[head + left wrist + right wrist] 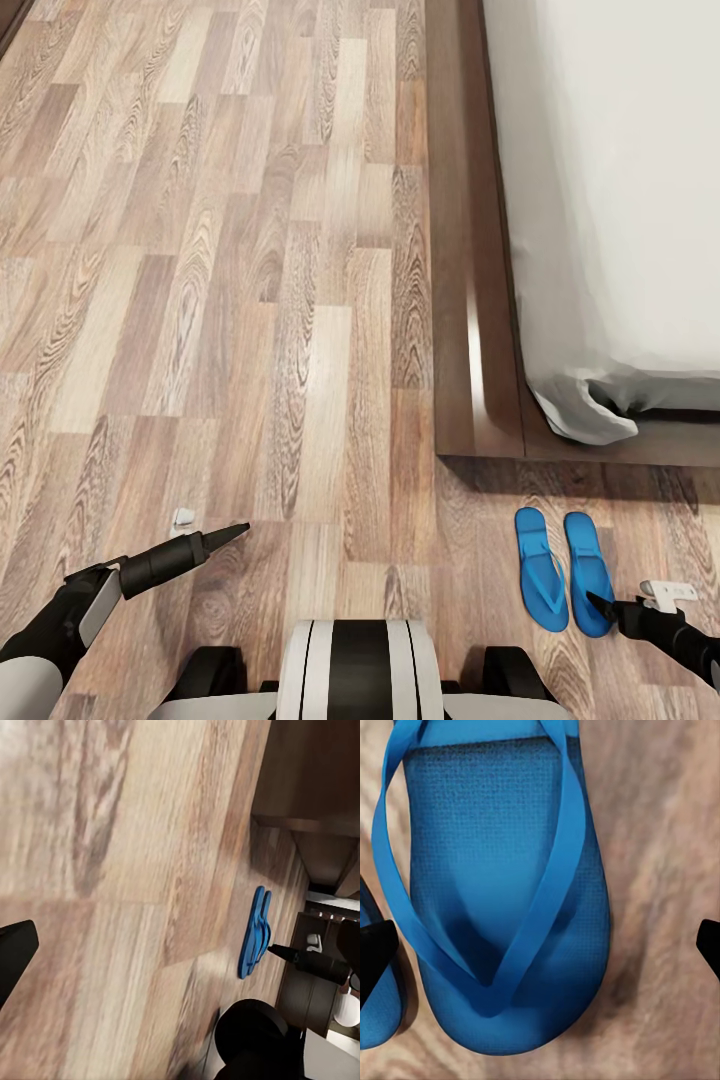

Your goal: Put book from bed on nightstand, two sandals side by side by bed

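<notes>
Two bright blue sandals (540, 570) (588, 572) lie side by side on the wood floor, just off the foot corner of the bed (470, 300) with its pale mattress (620, 200). My right gripper (630, 597) hovers open over the near end of the right sandal (502, 870); its fingertips (375, 956) stand wide apart on either side of it, with nothing held. The other sandal's edge (379, 1016) shows beside it. My left gripper (212, 525) hangs open and empty over bare floor, far left of the sandals (255, 934). The book and the nightstand are out of view.
Wood-plank floor (220, 300) stretches ahead and to the left. The bed's dark frame runs along the right and its foot edge (580, 455) lies just beyond the sandals. My own base (360, 670) is at the near edge.
</notes>
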Robot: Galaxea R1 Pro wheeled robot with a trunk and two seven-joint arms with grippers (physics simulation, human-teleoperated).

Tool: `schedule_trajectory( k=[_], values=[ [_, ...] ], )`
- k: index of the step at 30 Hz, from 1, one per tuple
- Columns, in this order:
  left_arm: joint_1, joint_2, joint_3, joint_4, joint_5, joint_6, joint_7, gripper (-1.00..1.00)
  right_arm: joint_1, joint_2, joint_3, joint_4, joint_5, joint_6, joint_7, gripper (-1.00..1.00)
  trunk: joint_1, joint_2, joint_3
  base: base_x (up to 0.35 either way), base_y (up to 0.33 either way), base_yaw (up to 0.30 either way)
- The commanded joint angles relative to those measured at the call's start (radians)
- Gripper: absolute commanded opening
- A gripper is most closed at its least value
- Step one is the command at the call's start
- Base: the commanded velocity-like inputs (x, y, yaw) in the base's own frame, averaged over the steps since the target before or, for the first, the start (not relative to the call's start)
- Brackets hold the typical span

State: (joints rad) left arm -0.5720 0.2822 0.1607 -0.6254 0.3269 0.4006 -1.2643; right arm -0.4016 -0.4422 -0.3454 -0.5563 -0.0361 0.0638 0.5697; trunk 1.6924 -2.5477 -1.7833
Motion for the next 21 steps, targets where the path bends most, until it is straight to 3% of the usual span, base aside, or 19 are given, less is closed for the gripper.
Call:
schedule_trajectory(
  k=[1,9,21],
  values=[
    [0.0,0.0,0.0,0.0,0.003,0.01,-0.003,1.0,0.0,0.0,-0.004,-0.001,-0.004,0.007,0.007,1.0,0.0,0.0,0.0,0.0,0.0,0.0],
    [0.0,0.0,0.001,0.0,0.003,0.01,-0.003,1.0,0.0,0.0,-0.004,-0.001,-0.004,0.007,0.006,1.0,0.0,0.0,0.0,0.0,0.0,0.0],
    [0.0,0.0,0.0,0.0,0.001,0.01,-0.003,1.0,-0.001,0.0,-0.007,-0.003,-0.006,0.009,0.013,1.0,-0.006,0.003,0.046,0.0,0.0,0.0]
  ],
)
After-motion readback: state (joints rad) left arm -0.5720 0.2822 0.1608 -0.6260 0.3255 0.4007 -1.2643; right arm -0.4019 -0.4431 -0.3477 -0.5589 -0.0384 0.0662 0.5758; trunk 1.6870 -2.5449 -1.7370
